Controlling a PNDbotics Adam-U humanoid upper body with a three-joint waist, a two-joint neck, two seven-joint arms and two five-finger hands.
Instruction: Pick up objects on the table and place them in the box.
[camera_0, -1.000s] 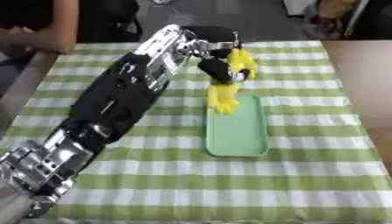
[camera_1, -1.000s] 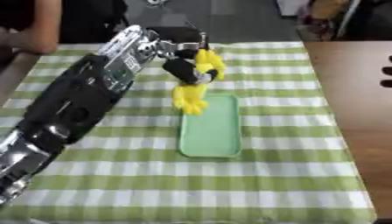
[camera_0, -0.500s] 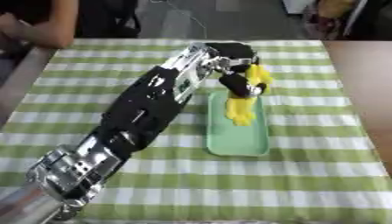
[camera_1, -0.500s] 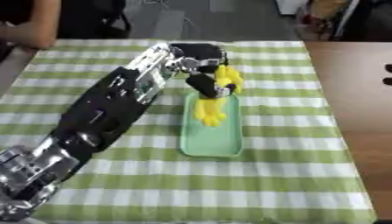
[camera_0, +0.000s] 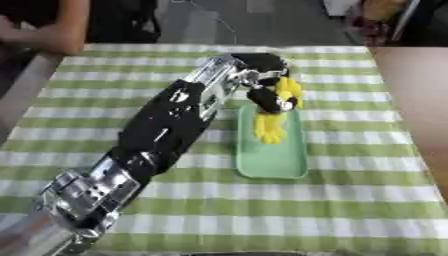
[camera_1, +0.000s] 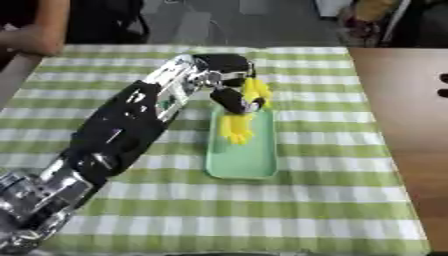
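left hand (camera_0: 267, 95) clenched round yellow toy (camera_0: 273, 117) above green tray (camera_0: 273, 162); lower till toy rests inside tray walls; uncurl fingers only then; lift straight up.

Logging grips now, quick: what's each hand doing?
Left hand: shut on the yellow toy over the green tray.
Right hand: only fingertips in view, at the right edge.

Light: even, soft, moderately bright, from overhead
Shadows: faint, under the left arm (camera_0: 166, 125) on the checked cloth (camera_0: 350, 200)
Glare: pale sheen on silver joints near lower left
Blur: soft throughout, edges smeared
Background: dim, out of focus
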